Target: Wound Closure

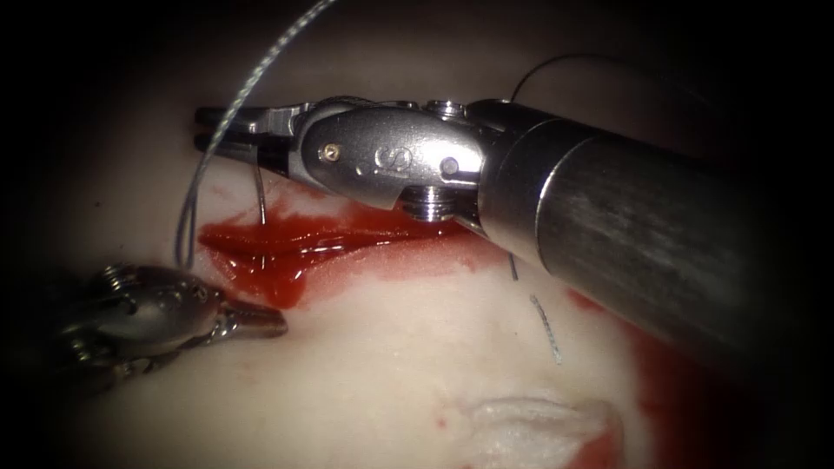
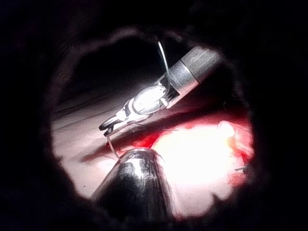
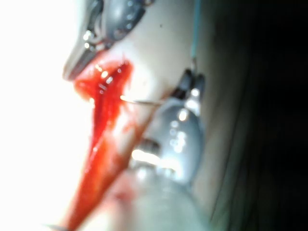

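Steel needle clamped in my right tool, tip down in the cut
My left tool, jaws together and empty, waits just beside the cut on the tissue; thread trails upward

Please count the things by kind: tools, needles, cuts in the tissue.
Tools: 2 (left tool, holding nothing; right tool, holding the needle)
Needles: 1, tip at the cut
Cuts: 1
Total: 4

Only thing you can actually read is a stamped "S" on the metal wrist housing of your right tool, sitting just behind its jaws, between the two pivot screws. Nothing legible anywhere on your left tool.
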`<state>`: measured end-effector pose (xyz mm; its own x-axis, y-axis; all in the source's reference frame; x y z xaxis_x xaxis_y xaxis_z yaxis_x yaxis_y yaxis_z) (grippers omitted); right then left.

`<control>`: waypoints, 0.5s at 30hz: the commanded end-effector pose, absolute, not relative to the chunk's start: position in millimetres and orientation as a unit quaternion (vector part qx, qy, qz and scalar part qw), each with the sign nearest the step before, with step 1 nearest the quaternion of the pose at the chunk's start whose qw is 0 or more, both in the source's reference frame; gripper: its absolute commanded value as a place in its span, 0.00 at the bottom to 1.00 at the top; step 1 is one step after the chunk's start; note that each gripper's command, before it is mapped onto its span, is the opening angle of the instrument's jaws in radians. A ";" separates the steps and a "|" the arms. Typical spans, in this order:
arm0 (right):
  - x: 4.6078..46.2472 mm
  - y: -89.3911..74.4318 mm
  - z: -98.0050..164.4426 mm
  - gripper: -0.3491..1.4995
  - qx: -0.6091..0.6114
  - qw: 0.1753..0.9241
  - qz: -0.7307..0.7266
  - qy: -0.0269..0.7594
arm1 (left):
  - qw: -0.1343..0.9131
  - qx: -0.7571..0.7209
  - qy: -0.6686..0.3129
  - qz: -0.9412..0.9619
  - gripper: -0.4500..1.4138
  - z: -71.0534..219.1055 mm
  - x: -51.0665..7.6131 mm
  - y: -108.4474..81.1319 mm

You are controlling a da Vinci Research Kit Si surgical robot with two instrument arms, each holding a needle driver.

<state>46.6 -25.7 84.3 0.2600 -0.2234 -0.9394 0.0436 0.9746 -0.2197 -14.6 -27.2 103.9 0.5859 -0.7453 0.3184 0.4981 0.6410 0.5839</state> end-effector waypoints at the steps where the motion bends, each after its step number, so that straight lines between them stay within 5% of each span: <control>1: 47.3 -24.0 84.1 0.00 -0.081 0.787 -0.080 0.607 | 0.861 0.224 -0.274 -0.366 0.00 103.7 -15.1 -26.2; 15: 47.3 -23.5 84.1 0.00 -0.059 0.790 -0.034 0.610 | 0.864 0.240 -0.252 -0.365 0.00 104.5 -15.0 -27.0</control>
<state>46.5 -24.3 84.2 0.2560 -0.0974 -0.9618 -0.0249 0.9939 -0.1073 -14.4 -28.1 104.7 0.6091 -0.7513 0.2541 0.5096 0.6162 0.6006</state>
